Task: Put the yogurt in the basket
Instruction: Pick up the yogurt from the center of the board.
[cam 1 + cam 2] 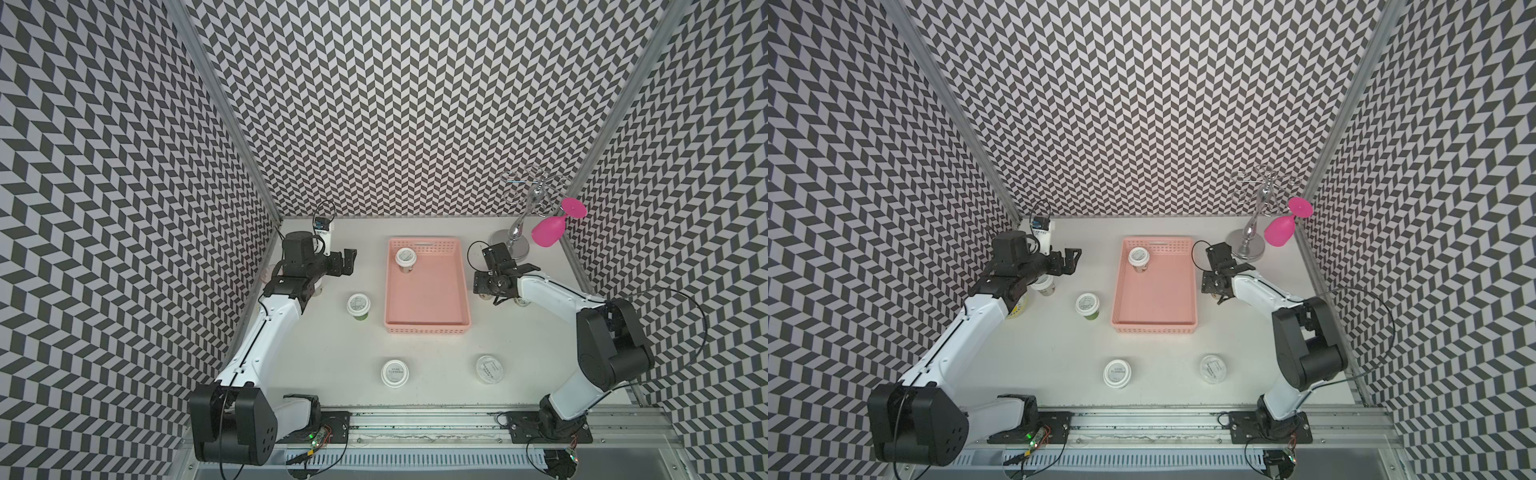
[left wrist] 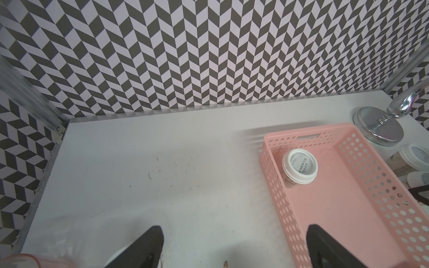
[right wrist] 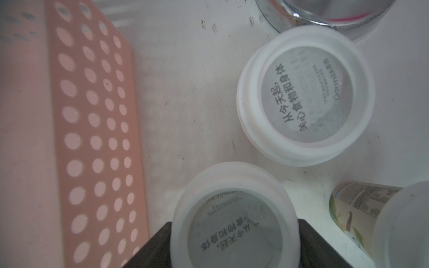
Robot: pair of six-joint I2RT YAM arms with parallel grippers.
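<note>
cut off: labelled yogurt cup [image 3: 362, 204]; stand base [image 3: 325, 16] | blurred: basket wall [image 3: 97, 139]

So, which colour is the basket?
The basket is salmon pink, clearest in the left wrist view.

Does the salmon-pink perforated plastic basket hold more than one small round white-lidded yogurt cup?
No, in a top view the basket holds a single white-lidded yogurt cup, standing upright near a far corner.

Bright, even light, soft shadows; in the right wrist view the basket [image 3: 92, 130] is blurred.
</note>
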